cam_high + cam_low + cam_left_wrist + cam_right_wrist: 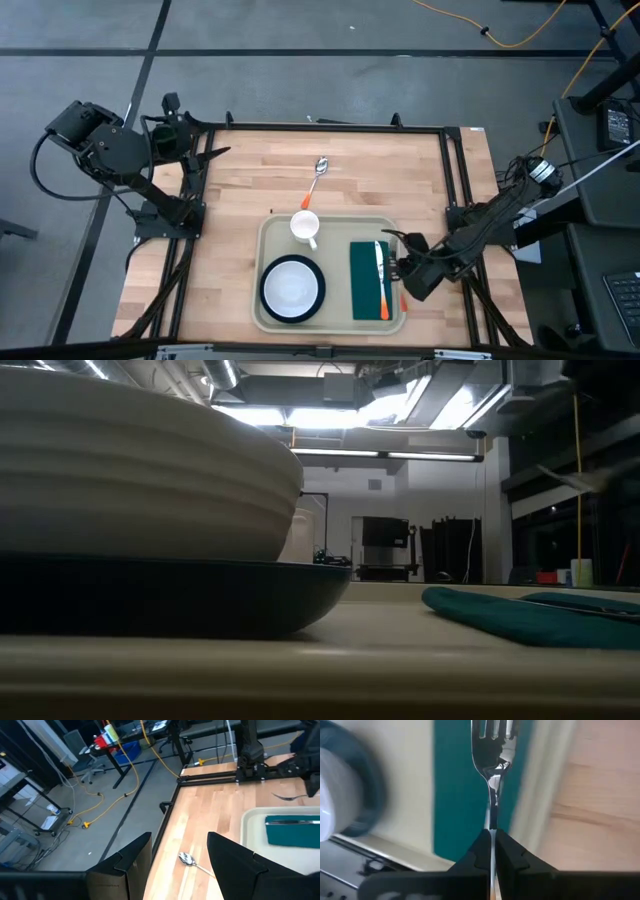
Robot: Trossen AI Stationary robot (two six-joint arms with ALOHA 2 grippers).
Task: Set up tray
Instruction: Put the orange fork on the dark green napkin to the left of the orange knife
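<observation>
I see my right gripper pinched tight on the neck of a fork, hovering at the right edge of the tray, a large cream rectangle with rounded corners and a raised rim at the near middle of the table. Just left of that gripper, the dark green napkin lies in the tray, with a dark-rimmed plate and a white cup beyond it. My left gripper waits with its 2 fingers spread, well away from the tray at the table's far-left corner, a spoon on the wood nearby.
</observation>
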